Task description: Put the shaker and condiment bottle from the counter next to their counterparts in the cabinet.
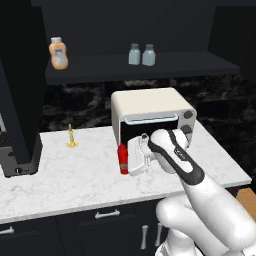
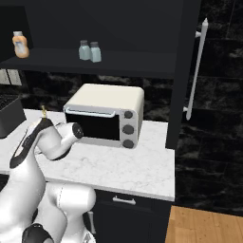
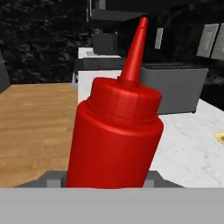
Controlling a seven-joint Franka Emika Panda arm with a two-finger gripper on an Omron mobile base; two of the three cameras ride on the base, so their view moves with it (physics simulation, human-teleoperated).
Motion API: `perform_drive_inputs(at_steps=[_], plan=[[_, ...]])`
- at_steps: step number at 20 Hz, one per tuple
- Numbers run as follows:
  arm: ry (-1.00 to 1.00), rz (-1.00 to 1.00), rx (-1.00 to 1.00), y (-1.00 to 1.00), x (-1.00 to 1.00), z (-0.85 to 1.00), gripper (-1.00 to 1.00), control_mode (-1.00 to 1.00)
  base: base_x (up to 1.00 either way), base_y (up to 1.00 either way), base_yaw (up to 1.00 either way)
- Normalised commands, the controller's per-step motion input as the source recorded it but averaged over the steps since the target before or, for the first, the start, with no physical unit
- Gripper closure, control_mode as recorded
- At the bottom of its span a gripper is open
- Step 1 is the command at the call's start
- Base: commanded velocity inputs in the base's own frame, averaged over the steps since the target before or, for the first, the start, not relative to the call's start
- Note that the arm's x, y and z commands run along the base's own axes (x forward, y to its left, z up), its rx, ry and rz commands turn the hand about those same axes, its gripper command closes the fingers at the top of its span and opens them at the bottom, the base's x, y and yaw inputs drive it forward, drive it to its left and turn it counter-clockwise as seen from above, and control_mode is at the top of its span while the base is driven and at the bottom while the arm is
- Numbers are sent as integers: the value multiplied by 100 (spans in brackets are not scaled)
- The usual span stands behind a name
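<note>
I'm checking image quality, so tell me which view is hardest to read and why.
Hand view: the red condiment bottle sits so close it looms large between the fingers. Left base view: evenly lit, but the bottle is small beside the gripper. Right base view: the cabinet shelf is dark, the two shakers soft and tiny.

Both base views overlook the counter (image 1: pixel 90 180) from the front; the hand view sits against the condiment bottle (image 3: pixel 116 131).

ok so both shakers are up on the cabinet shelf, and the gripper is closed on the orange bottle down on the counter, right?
Not the orange bottle: it stands on the shelf with both shakers. The gripper is closed on the red bottle on the counter, as the hand view shows.
</note>
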Motion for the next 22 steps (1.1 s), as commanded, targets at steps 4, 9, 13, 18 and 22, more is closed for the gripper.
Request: perform_drive_inputs(at_steps=[4, 9, 13, 18, 22], plan=[[7, -18, -22, -3, -10, 91, 100, -100, 0, 0, 0], [13, -18, -1, 0, 8, 100, 100, -100, 0, 0, 0], [1, -18, 0, -5, 20, 100, 100, -100, 0, 0, 0], [0, -18, 0, -28, 11, 100, 100, -100, 0, 0, 0], [0, -18, 0, -31, 7, 100, 100, -100, 0, 0, 0]])
